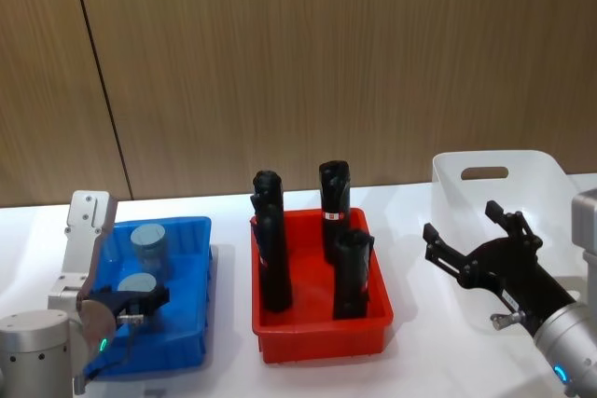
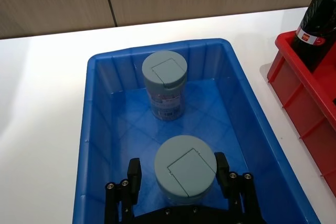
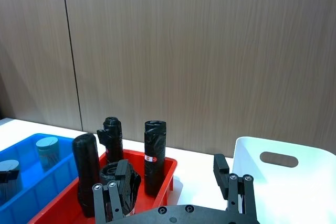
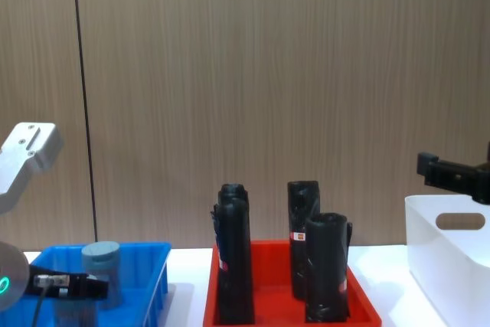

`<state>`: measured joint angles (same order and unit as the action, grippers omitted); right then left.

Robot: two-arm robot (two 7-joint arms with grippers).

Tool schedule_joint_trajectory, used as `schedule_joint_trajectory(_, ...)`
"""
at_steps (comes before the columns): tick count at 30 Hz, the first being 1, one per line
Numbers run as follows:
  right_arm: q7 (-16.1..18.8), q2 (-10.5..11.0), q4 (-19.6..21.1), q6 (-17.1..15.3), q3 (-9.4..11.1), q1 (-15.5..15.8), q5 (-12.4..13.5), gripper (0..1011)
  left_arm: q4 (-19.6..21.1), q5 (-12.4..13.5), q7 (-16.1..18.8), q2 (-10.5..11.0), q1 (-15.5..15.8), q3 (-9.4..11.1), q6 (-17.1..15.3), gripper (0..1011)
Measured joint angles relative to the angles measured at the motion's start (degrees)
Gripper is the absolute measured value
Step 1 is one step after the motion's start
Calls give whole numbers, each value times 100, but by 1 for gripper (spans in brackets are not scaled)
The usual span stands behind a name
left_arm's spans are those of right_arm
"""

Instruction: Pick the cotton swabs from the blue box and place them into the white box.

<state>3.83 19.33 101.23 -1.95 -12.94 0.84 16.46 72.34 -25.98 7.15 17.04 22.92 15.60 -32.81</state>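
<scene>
The blue box [image 1: 198, 295] sat on the left of the white counter [image 1: 231, 323] with two cotton swabs tubs in it, both upright with their grey-blue lids on. One tub [image 2: 164, 85] stood toward the far wall of the box. The other tub [image 2: 185, 169] stood nearer the robot, roughly in the middle of the floor and well apart from the first.

The left tool [image 2: 177, 174] was down inside the box, straddling the near tub with one finger on each side at lid height. It was spread a bit wider than the tub. There was a sliver of gap on one side and the other finger was right up against it, so it wasn't clamped on anything.

The red tray [image 1: 322, 337] was in the middle, holding four black rolls [image 1: 272, 263] with red-white labels. They stood upright, two toward the back and two toward the front, and poked up well above the tray's rim.

The white box [image 1: 541, 170] was on the right, with its oval handle slot [image 1: 484, 173] in the far wall. The right tool [image 1: 464, 221] hung over that box's left side, just above the rim, fingers spread wide and gripping nothing.

A strip of bare counter ran between the blue box and the red tray, and a wider one between the tray and the white box. The tall rolls stood between the two boxes. A wood-panel wall [image 1: 326, 62] closed off the back.
</scene>
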Motion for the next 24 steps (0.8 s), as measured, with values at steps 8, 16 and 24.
schedule_joint_trajectory(8, 0, 0, 0, 0, 0, 0, 0, 1002, -18, 50, -2, -7, -5, -15, 53, 689)
schedule_joint_trajectory(16, 0, 0, 0, 0, 0, 0, 0, 1002, 82, 133, 28, -3, -61, -23, 179, 669)
schedule_joint_trajectory(24, 0, 0, 0, 0, 0, 0, 0, 1002, 437, 243, 110, 56, -218, -36, 374, 669)
